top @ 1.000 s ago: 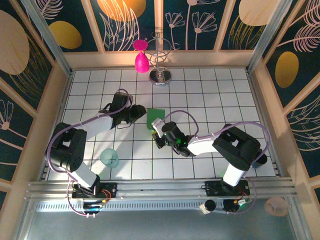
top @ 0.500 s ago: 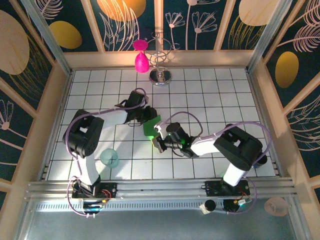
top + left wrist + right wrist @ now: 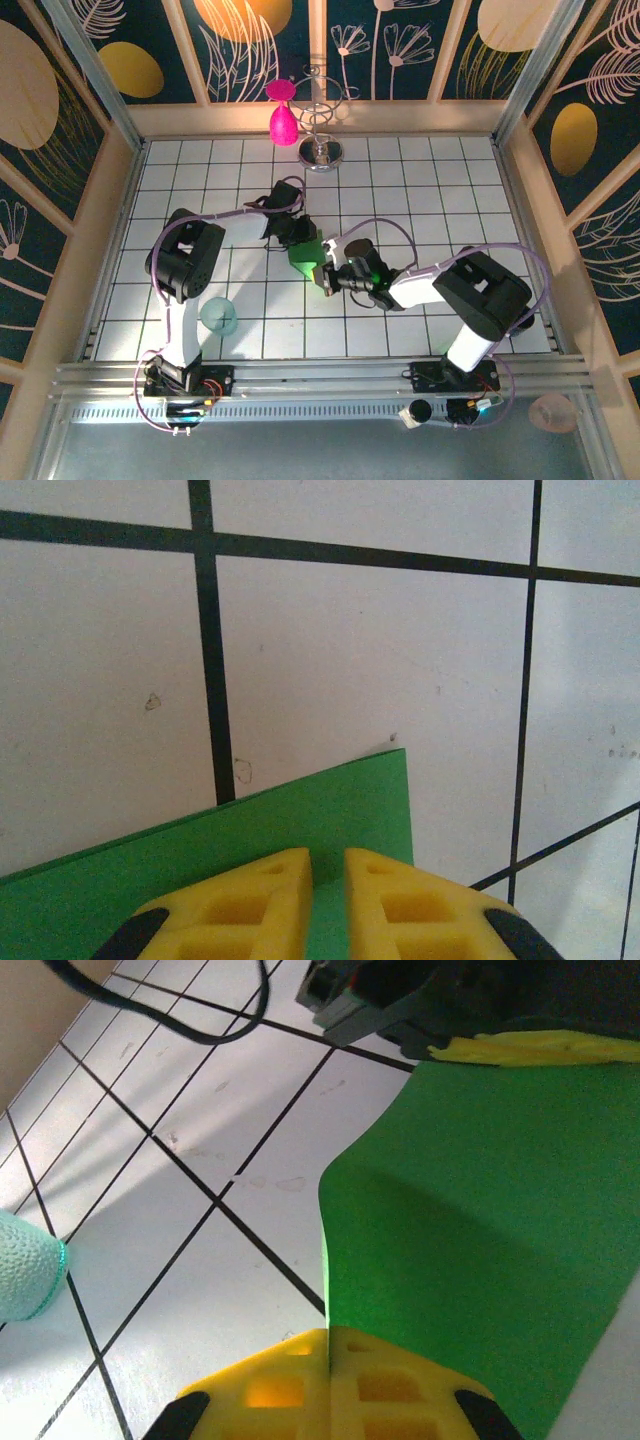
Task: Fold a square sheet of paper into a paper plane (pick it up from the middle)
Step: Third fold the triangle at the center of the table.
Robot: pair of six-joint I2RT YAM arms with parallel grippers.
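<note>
White tiled table [image 3: 450, 200] with black grid lines, broad and flat. Near its middle, between the two arms, a thin, bright green square sheet of paper [image 3: 303, 256]. Raised off the tiles on the near side and bowing in a soft curve in the right wrist view. No plane shape to it yet.

Right gripper [image 3: 328, 1345]: yellow fingers pressed together with no gap, the near edge of the sheet running straight into the seam. Clamps the sheet, by the look of it.

Left gripper [image 3: 328, 870]: over the far edge of the sheet, beside one corner. Yellow fingers almost together, only a thin slit between them, green showing in it. Cannot tell whether nipping the paper or merely resting against it.

Small translucent teal round cup [image 3: 219, 316]: well apart, toward the near left.

As for handling: very light and limp, most likely. Sags where unsupported, so wants a hold on two sides to stay taut. Probably smooth and apt to slide out of a loose pinch. Fragile too: takes a lasting crease from any stray bend and may tear under a sharp pull, so calls for gentle, even tension. Flat on the tiles, offers little to nip. Easier taken where it bows upward, at the hump near the middle as the task asks, or along a raised edge or corner.
</note>
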